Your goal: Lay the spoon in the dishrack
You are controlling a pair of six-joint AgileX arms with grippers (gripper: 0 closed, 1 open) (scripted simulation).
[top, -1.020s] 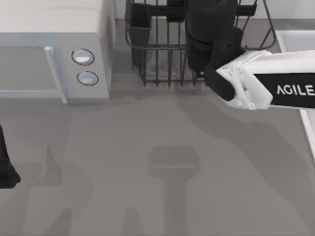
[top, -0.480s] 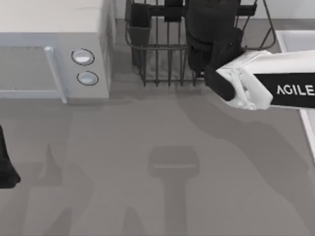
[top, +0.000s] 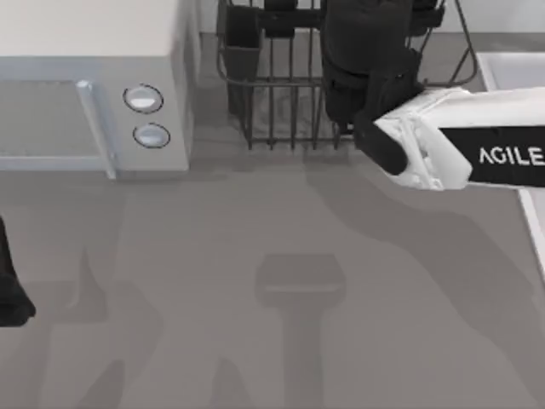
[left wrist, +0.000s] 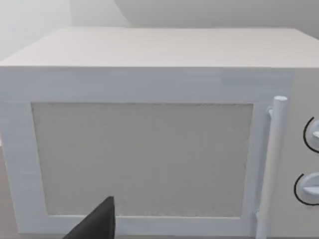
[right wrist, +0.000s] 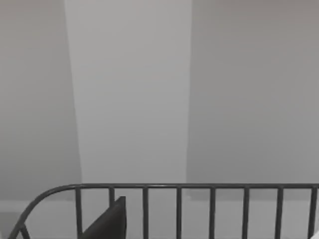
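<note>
Since a second ago almost nothing has shifted: my right arm holds the same spot over the dishrack, and only the dark shapes at the rack's far rim sit slightly differently along the top edge of the top view.

At the far left edge of the counter (top: 255,221), my left arm (top: 8,281) is parked, just a dark sliver in the top view. From its wrist camera one dark fingertip (left wrist: 97,224) of my left hand shows, facing the door of the white microwave (top: 94,94); I cannot tell whether that hand is apart or together. The microwave stands at the counter's back left, its upright handle (top: 94,128) and two round knobs (top: 143,99) toward the right side of its front.

Just beside the microwave, to its right, the dishrack (top: 272,102) sits at the back middle, thin dark bars upright, a small dark cutlery cup (top: 243,47) in its left corner. My right arm (top: 477,149) reaches in from the right, its black wrist hanging over the rack's right half. Its wrist camera shows the rack's rim and bars (right wrist: 199,204) against a pale wall, with one dark fingertip (right wrist: 112,221) of my right hand low down; I cannot tell that hand's state either
</note>
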